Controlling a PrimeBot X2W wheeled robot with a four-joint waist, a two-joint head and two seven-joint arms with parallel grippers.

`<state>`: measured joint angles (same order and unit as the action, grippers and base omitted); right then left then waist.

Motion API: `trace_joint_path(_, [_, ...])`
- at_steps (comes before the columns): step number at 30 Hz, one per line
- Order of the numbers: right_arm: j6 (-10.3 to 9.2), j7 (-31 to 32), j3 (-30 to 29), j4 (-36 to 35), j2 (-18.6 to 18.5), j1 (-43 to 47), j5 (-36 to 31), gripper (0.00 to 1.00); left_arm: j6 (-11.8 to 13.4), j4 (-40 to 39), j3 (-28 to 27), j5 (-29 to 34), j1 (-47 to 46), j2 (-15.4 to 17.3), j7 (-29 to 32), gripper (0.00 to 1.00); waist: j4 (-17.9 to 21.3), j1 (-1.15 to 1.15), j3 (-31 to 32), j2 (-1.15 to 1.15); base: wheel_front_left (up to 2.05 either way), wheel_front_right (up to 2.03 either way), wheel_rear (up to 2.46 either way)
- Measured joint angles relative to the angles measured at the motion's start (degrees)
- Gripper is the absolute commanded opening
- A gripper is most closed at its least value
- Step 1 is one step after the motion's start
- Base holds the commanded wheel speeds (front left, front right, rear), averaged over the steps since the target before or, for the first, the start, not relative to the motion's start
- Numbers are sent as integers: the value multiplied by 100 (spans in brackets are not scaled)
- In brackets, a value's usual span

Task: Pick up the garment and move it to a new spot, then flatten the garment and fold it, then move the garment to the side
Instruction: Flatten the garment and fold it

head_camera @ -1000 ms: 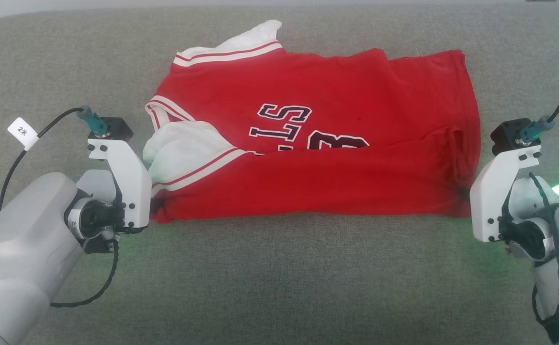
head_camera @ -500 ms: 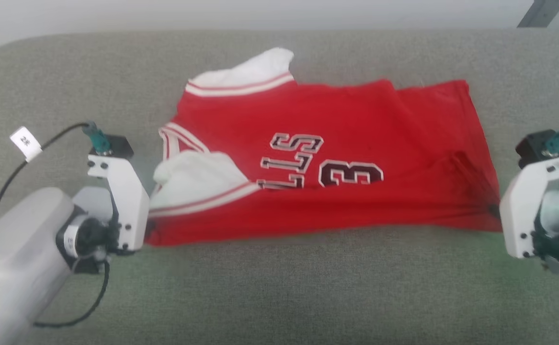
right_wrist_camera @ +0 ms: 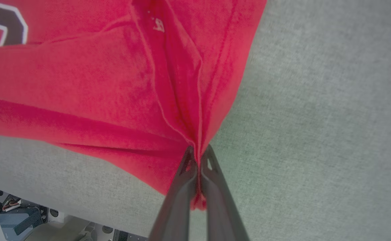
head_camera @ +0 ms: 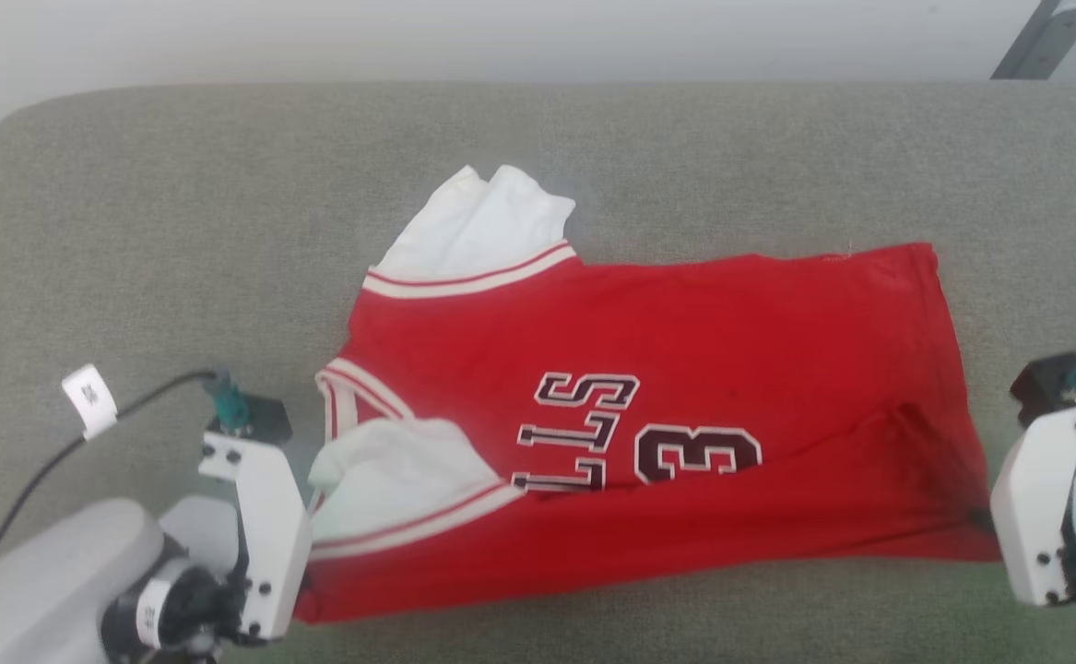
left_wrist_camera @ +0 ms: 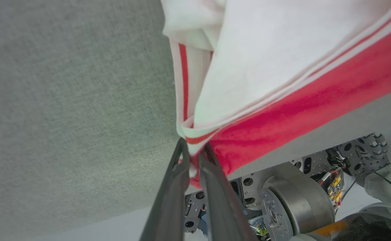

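The garment (head_camera: 685,369), a red jersey with white sleeves and dark lettering, lies spread sideways on the grey fabric surface (head_camera: 132,231). One white sleeve (head_camera: 482,231) points to the far side and the other (head_camera: 390,480) is folded over near my left arm. My left gripper (head_camera: 302,599) is shut on the garment's near left corner, pinching the striped trim (left_wrist_camera: 190,134) between its fingers (left_wrist_camera: 172,187). At the near right corner my right gripper (head_camera: 989,521) is shut on bunched red cloth (right_wrist_camera: 195,134). The near edge is raised and stretched between both grippers.
The grey surface has rounded far corners and ends at a white wall (head_camera: 501,37). A grey metal bracket (head_camera: 1045,37) stands at the far right. Beyond the surface's near edge, the robot's wheeled base (left_wrist_camera: 282,201) shows close to the held left corner.
The whole head picture has shifted, so the camera has moved. Both grippers stay shut on the near corners. The near fold has slid back, and more of the number shows.
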<state>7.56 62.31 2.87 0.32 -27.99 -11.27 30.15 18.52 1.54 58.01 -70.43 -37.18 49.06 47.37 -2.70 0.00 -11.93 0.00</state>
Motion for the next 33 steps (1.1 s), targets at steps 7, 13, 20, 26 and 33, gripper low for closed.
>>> trace_joint_path(7, [-1,-169,49,137,243,165,-74,22,114,3,43,-26,275,-27,-165,100,52,0,-51,0,0,0,0])
trace_joint_path(13, [-2,-437,85,314,420,13,-88,100,82,271,-25,-41,235,-48,-236,100,118,0,-123,0,0,0,0])
trace_joint_path(20, [-2,-608,-14,191,481,-88,-70,100,147,-25,-242,-19,-92,200,-148,100,211,0,-191,0,0,0,0])
trace_joint_path(26, [-3,-1170,-193,-278,511,-258,-98,100,274,-399,-467,103,-631,531,54,100,342,0,-276,0,0,0,0])
trace_joint_path(33, [-8,-2915,-324,-623,955,-700,-556,100,-247,3,-753,625,-1495,376,-397,100,623,0,-476,0,0,0,0])
